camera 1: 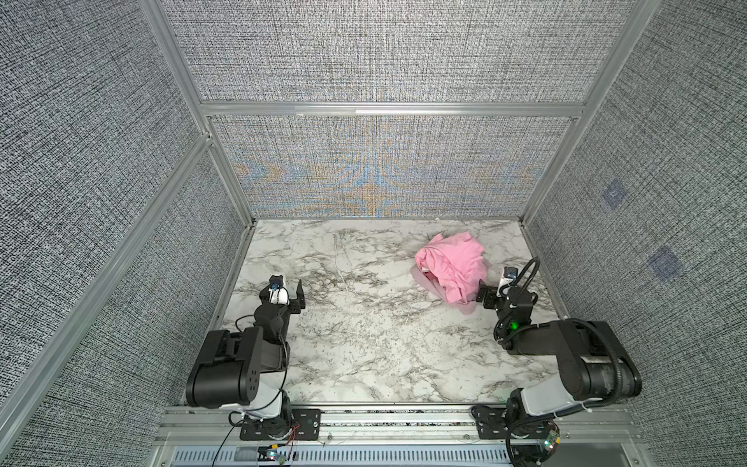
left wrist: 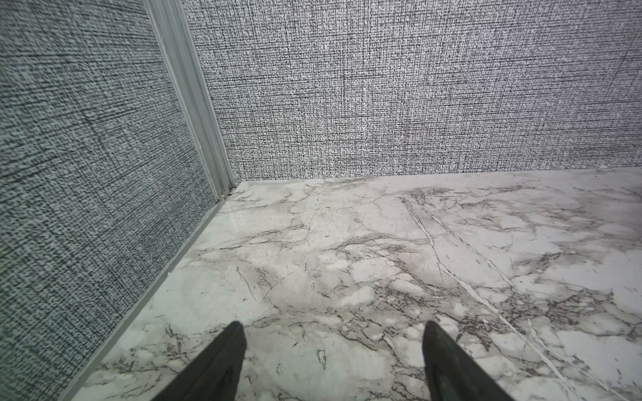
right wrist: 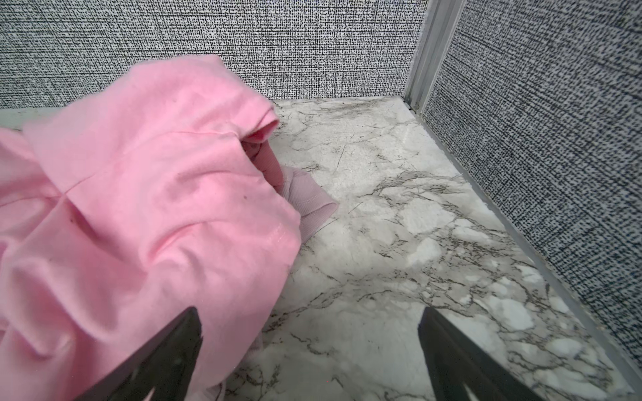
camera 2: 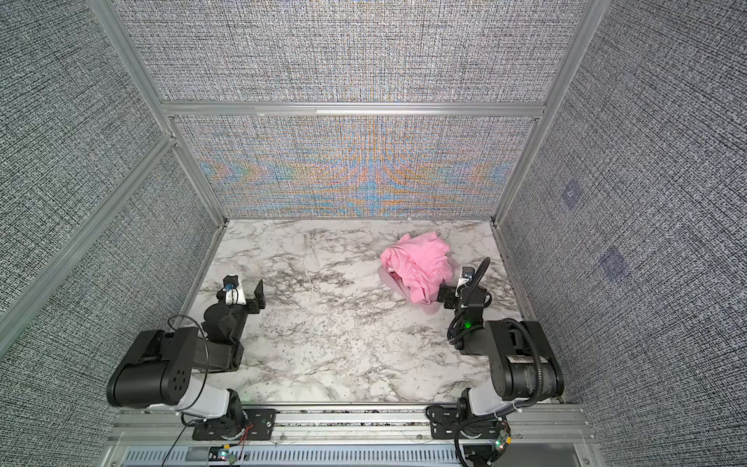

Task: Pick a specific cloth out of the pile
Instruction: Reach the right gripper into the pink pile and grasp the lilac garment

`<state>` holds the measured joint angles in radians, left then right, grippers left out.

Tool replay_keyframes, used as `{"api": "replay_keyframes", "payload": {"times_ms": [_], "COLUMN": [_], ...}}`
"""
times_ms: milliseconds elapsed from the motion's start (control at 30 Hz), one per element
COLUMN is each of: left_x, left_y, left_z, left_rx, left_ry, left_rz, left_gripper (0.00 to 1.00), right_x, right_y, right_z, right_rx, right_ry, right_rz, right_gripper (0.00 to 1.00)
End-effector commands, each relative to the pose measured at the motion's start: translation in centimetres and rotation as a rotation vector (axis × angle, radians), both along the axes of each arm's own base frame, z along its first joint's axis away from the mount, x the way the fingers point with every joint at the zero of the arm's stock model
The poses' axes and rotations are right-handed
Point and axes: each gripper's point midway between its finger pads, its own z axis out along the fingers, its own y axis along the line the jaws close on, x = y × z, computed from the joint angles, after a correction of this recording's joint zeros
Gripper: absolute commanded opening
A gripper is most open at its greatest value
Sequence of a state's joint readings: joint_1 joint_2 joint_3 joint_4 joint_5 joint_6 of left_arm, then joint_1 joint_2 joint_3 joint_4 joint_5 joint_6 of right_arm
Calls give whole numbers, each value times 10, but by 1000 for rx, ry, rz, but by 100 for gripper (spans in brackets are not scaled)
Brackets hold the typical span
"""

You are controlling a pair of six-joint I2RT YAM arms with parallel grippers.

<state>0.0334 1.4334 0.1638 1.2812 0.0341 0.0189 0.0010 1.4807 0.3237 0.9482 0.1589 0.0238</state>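
Right arm (camera 1: 582,356) folded low — jaws spread beside the pile (camera 1: 452,263).

Both arms are built from boxy and drum-shaped matte black housings. The left arm (camera 1: 226,372) has a ring of small holes in its round shoulder cover, and a thin black cable (camera 1: 242,318) loops beside it. The right arm (camera 1: 586,360) carries a ribbed black hose (camera 1: 617,358), a pale label (camera 1: 592,359) and a glowing green light (camera 1: 514,324). Each arm's lowest link (camera 1: 262,398) is white and rises from a black, drilled base plate (camera 1: 283,424). Red wires (camera 1: 294,432) trail at the left base. A white camera mount (camera 1: 279,297) with a blue lens sits at each wrist. The fingers (left wrist: 222,357) are dark, flat and tapered to blunt tips.
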Motion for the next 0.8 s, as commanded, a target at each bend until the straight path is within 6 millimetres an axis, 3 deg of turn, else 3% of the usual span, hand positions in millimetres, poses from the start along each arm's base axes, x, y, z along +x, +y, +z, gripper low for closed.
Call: {"api": "replay_keyframes", "payload": {"times_ms": [0,67,133,233,367,567,767], "left_x": [-6,-6,-2,9,25,31,27], "left_y": [13,14,2,-29,-77,-141,-235], "left_z": [25,49,71,87,84,69,49], "left_rx": [-25,-107,-137,-153,-200,-239,-231], "left_ry": [-19,-28,-30,37,201,365,488], "left_rz": [79,93,57,-15,-145,-295,-501], "left_gripper": [75,71,70,68,67,64,59], "right_x": [2,4,4,-1,-11,-25,-32], "right_y": [0,4,13,34,77,138,156], "right_z": [36,61,79,98,99,84,77], "right_rx": [-49,-36,-23,-26,14,31,97], "right_ry": [-11,13,32,83,164,264,308], "right_rz": [-42,-54,-46,-21,72,203,230], "right_gripper": [96,92,88,85,80,79,78]}}
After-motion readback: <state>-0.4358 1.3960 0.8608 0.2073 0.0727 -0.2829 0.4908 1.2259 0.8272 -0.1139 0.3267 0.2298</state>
